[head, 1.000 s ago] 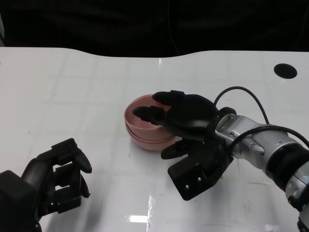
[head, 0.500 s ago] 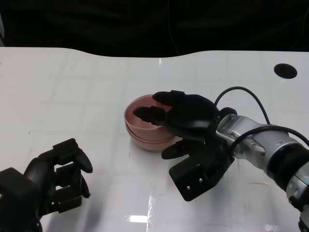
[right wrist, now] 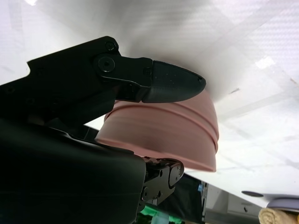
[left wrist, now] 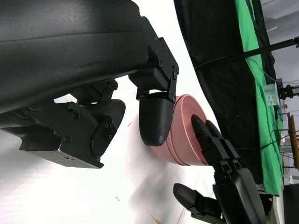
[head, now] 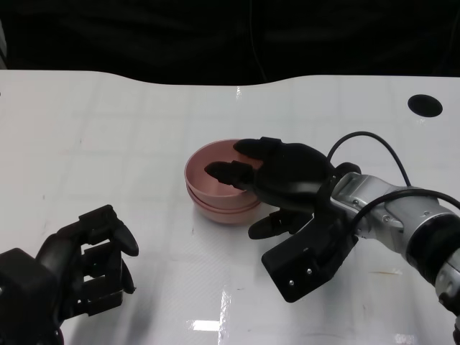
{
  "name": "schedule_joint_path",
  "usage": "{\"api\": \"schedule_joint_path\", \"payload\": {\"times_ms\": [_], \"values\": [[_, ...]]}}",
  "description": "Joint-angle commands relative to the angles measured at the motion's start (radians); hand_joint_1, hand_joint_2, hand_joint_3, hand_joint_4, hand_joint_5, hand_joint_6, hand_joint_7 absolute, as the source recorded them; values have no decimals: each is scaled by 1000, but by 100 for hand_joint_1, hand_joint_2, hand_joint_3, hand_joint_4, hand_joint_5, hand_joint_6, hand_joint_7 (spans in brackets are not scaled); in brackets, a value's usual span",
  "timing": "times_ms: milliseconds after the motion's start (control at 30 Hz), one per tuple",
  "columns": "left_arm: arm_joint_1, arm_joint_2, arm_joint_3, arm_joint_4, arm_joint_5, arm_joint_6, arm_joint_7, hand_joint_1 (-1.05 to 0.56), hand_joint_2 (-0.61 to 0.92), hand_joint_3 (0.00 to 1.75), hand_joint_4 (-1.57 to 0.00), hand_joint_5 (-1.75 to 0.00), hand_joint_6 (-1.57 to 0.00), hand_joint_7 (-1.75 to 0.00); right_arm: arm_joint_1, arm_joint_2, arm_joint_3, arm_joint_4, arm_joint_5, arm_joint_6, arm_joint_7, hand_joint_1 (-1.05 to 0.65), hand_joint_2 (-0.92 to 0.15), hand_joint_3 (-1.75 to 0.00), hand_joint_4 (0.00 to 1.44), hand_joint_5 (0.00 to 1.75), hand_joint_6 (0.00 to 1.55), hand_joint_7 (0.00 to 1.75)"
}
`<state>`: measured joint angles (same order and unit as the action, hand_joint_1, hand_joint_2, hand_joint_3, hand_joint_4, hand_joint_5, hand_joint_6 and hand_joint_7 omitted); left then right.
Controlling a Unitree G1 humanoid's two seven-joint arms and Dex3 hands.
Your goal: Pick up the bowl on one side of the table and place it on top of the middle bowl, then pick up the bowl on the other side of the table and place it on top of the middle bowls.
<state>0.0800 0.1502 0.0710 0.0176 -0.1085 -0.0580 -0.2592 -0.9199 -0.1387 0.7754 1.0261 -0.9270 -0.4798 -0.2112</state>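
the task looks nearly finished, as i judge it from where i stand: the pink bowls [head: 219,188] sit nested in one stack on the white table [head: 108,129], and no single bowl is left at either side of it — so both side bowls seem already placed on the middle one

counting the rims on the stack's side in the right wrist view, i see three layers, so i take it as three bowls [right wrist: 163,133], though the lowest line is faint and i am not fully sure. there are two hands and one stack

the right hand [head: 277,172] is just at the near-right rim of the stack; its fingers [head: 224,172] reach over the rim into the top bowl and the thumb lies low outside beside the wall. whether it pinches the rim or is only resting there i cannot tell — the contact is hidden by the hand itself

the left hand [head: 90,262] is well apart from the stack, low on the near side, fingers curled in and holding nothing

what remains, i think, is only to let go and draw the right hand away
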Motion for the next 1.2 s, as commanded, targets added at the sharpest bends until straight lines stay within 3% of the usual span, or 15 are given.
{"api": "schedule_joint_path", "payload": {"times_ms": [33, 267, 433, 600, 800, 833, 867, 933, 1200], "values": [[0, 7, 3, -11, 5, 17, 14, 34, 72, 123, -80, -175, -63, -175, 16, -41, -23, -48, 17, -12, -16, -105, -92, -69, 0, 0, 0, 0], [-1, 4, 5, -23, -2, 44, 18, 35, 76, 119, -81, -175, -63, -175, 60, -100, -82, -171, 60, -31, 16, -105, -92, -62, 0, 0, 0, 0], [-5, 4, 11, -5, -17, 22, 2, 36, 78, 116, -84, -175, -65, -175, 164, -197, -186, -303, 161, -85, 32, -100, -92, -57, 0, 0, 0, 0], [-11, 7, 15, 19, -22, -11, -6, 37, 79, 115, -84, -175, -66, -175, 275, -233, -293, -325, 319, -196, 60, -90, -92, -43, 0, 0, 0, 0], [-13, 6, 16, 25, -23, -19, -8, 37, 80, 114, -83, -175, -66, -175, 297, -231, -328, -328, 330, -222, 75, -88, -92, -41, 0, 0, 0, 0], [-14, 8, 18, 23, -27, -11, -9, 37, 81, 113, -82, -175, -65, -175, 363, -221, -369, -310, 372, -274, 11, -84, -92, -38, 10, 5, 7, 3], [-14, 9, 20, 20, -27, -4, -8, 37, 82, 112, -81, -175, -64, -175, 421, -211, -405, -300, 409, -317, -36, -76, -92, -31, 31, 13, 21, 6], [-15, 10, 21, 20, -24, -7, -6, 38, 82, 111, -80, -175, -63, -175, 502, -196, -452, -300, 462, -370, -82, -64, -92, -23, 55, 17, 41, 7], [-20, 9, 28, 19, -37, 24, -8, 36, 83, 111, -83, -175, -65, -175, 680, -110, -543, -431, 554, -390, -87, -28, -92, -6, 91, 27, 80, 11]]}}
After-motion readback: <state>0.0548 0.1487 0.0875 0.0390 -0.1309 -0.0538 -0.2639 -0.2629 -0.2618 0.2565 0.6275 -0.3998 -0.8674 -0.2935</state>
